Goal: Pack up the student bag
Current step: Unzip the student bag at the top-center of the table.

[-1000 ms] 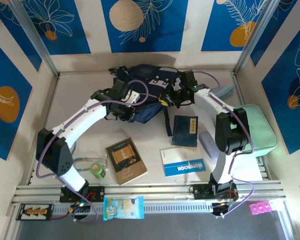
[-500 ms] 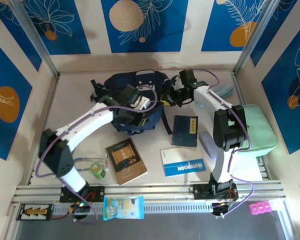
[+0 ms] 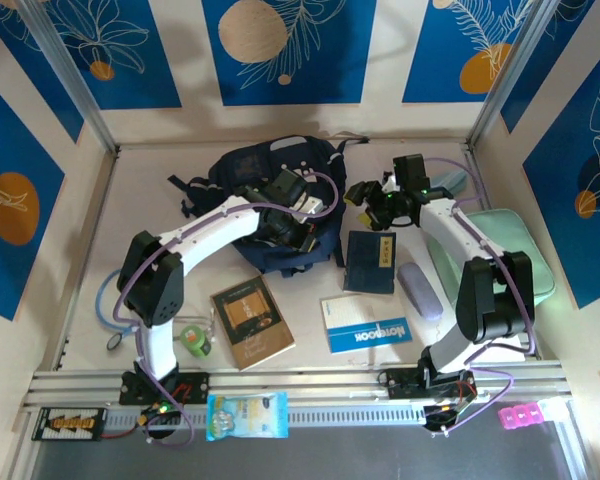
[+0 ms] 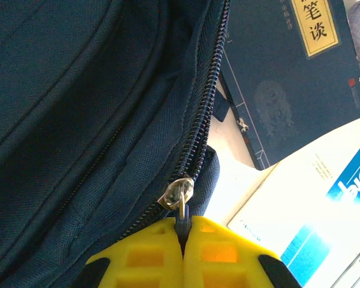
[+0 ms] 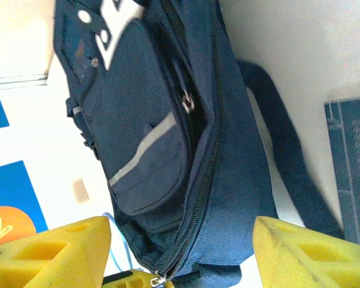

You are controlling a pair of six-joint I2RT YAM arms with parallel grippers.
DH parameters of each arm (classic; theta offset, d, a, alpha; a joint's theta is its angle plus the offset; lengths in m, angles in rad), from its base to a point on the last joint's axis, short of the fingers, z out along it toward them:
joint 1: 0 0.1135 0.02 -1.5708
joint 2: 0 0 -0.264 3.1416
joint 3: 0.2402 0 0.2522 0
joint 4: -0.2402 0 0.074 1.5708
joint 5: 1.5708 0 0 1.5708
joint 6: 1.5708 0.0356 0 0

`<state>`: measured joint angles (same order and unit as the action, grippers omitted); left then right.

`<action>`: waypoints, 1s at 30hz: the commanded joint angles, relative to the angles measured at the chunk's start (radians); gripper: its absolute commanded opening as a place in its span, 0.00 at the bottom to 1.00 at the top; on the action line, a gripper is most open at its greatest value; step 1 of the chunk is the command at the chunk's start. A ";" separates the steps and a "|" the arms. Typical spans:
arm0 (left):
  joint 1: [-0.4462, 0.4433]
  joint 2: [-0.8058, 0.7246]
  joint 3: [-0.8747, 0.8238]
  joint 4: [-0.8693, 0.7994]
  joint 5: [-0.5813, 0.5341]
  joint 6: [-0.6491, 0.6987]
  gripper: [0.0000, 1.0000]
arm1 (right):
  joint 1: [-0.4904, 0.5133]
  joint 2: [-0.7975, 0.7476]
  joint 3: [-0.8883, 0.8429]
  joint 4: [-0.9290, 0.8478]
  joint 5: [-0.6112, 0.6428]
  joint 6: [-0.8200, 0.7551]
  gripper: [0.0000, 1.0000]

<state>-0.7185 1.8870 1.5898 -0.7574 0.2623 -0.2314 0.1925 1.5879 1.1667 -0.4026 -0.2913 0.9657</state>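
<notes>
The student bag (image 3: 265,175), a navy-blue backpack with a grey stripe on its front pocket, lies at the back middle of the table. My left gripper (image 3: 302,238) is at the bag's near right corner. In the left wrist view its yellow jaws (image 4: 183,231) are shut on the dark zip pull, which hangs from the metal slider (image 4: 180,193). My right gripper (image 3: 358,196) hovers just right of the bag. It is open (image 5: 180,255) with nothing between its fingers, and the bag (image 5: 168,120) and its strap (image 5: 282,156) lie beyond.
Near the bag lie a dark blue book (image 3: 370,262), a white-and-blue notebook (image 3: 365,322), a brown book (image 3: 252,322), a purple case (image 3: 420,290) and a mint-green case (image 3: 500,262). A green roll (image 3: 193,340) and a snack packet (image 3: 246,415) sit near the front edge.
My right gripper has opened and drawn back to the right of the bag. The left gripper, still shut on the zip pull, has moved right and nearer. The bag has shifted and settled.
</notes>
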 commanded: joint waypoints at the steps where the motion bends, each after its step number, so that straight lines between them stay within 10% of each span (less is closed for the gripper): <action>1: -0.004 -0.002 0.024 0.045 0.044 -0.012 0.00 | 0.042 0.020 -0.023 0.016 -0.014 0.106 0.65; 11: -0.004 0.000 -0.008 0.067 0.052 -0.029 0.00 | 0.166 0.156 0.047 0.045 0.056 0.204 0.59; 20: 0.004 -0.027 -0.021 0.015 0.033 0.006 0.00 | 0.170 0.157 0.008 0.040 0.170 0.208 0.18; 30: 0.084 -0.155 -0.156 -0.091 -0.024 0.073 0.00 | 0.124 0.096 0.011 0.005 0.303 0.118 0.10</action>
<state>-0.6655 1.8187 1.4685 -0.7677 0.2619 -0.1959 0.3531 1.7332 1.1816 -0.3901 -0.0723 1.1267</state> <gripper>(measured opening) 0.045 0.105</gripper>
